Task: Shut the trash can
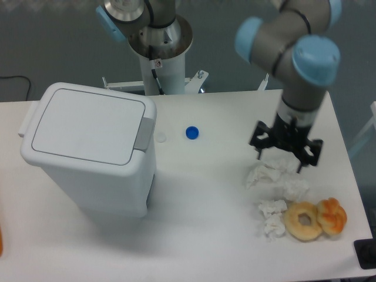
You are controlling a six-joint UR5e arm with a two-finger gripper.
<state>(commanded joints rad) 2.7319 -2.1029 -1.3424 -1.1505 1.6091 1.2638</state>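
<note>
Nearest the camera there's a bagel (pixel 304 221) and an orange pastry (pixel 332 215) touching each other, with crumpled tissues (pixel 276 188) scattered just beside them. Right above the tissues hangs the gripper (pixel 280 161), fingers spread and holding nothing, well away from its job. The trash can (pixel 91 153) sits far left, lid looks flat down already, grey latch tab (pixel 144 134) facing the blue bottle cap (pixel 191 133).

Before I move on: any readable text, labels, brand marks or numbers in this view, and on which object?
None readable. The trash can and its lid are plain white, the grey latch tab is blank, and the blue cap shows no print. A small mark on the robot base is too small to read.
</note>
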